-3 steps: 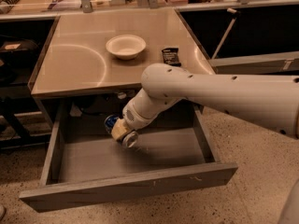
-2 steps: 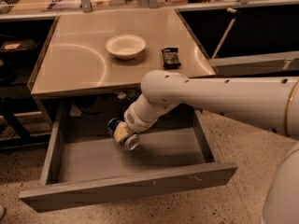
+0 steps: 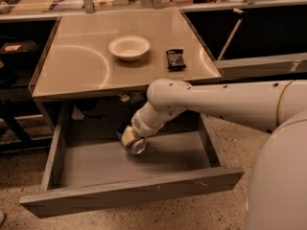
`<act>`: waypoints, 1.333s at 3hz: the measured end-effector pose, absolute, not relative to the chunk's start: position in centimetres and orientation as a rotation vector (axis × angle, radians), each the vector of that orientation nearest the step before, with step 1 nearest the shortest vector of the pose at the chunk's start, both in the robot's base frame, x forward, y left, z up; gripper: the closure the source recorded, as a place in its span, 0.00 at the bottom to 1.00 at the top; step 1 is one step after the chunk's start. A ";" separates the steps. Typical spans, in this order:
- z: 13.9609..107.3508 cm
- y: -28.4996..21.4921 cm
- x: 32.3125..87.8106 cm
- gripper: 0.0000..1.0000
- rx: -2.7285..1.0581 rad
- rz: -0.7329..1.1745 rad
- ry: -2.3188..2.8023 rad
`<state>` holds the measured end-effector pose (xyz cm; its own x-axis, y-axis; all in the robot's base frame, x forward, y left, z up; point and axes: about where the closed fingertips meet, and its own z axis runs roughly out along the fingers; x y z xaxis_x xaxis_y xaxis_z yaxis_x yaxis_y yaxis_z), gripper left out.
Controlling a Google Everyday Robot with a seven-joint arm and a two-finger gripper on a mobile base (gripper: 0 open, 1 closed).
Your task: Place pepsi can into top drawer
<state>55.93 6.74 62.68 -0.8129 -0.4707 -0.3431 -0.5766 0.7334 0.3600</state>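
Observation:
The top drawer (image 3: pixel 129 193) is pulled out wide below the table, its grey bottom showing. My white arm reaches from the right down into it. My gripper (image 3: pixel 128 137) sits low in the back middle of the drawer. The pepsi can (image 3: pixel 135 144), blue with a silver end facing me, lies tilted on its side between the fingers, at or just above the drawer bottom.
On the tabletop (image 3: pixel 81 66) above stand a white bowl (image 3: pixel 129 47) and a dark snack packet (image 3: pixel 175 59). Dark open shelving (image 3: pixel 14 80) stands to the left. A counter with clutter runs along the back. Speckled floor lies in front.
My arm and gripper have shifted slightly right and lower in the drawer, with the can still in the gripper.

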 end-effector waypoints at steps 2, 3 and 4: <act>61.8 6.2 56.6 0.81 -0.792 0.700 2.716; 61.8 6.2 56.6 0.58 -0.793 0.700 2.716; 61.8 6.2 56.6 0.35 -0.793 0.700 2.716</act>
<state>56.63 6.16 61.78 -0.8283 -0.4462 -0.3389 -0.5544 0.7401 0.3805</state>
